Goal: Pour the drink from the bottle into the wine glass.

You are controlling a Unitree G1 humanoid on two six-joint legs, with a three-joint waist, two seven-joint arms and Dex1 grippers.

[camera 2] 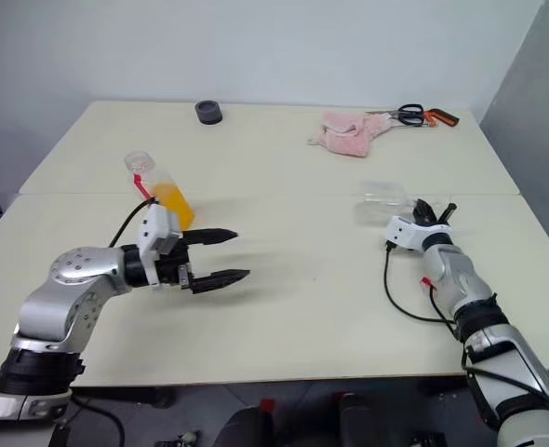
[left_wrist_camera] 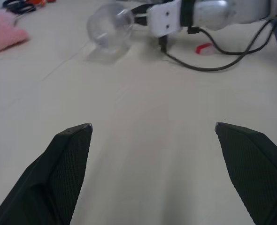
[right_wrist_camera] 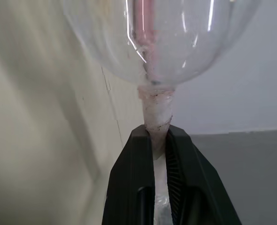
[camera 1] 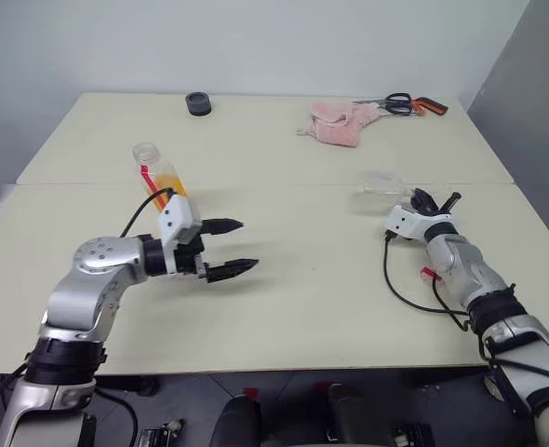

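Table (camera 1: 284, 307): broad, pale, flat top made of two joined panels; wide bare surface lies between the two grippers, with the near edge close under both arms and the right edge not far outboard of the right gripper. Left gripper (camera 1: 230, 247): fingers spread wide apart, holding nothing, pointing across the table toward the right arm. Bottle (camera 1: 159, 177): clear plastic, red label strip, standing or leaning slightly just behind and outboard of the left gripper, apart from its fingers; no cap can be made out on its neck. Judged light, somewhat squeezable and smooth-sided; the mid-body below the neck looks the best place to grasp, firmly enough not to slip yet not so hard as to push liquid out. Drink (camera 1: 167, 182): orange-yellow, filling the lower part of the bottle; likely to slosh if tipped quickly. Right gripper (right_wrist_camera: 158, 140): fingers pressed together on the stem of the wine glass (camera 1: 380, 189). Wine glass: clear, thin-walled, its bowl lying over just ahead of the right gripper toward the table centre; judged fragile, slick and top-heavy, the stem being the sound hold. Pink cloth (camera 1: 338, 124), scissors (camera 1: 407, 104) and a small dark ring (camera 1: 198, 103) lie well beyond both grippers, leaving the working area free.
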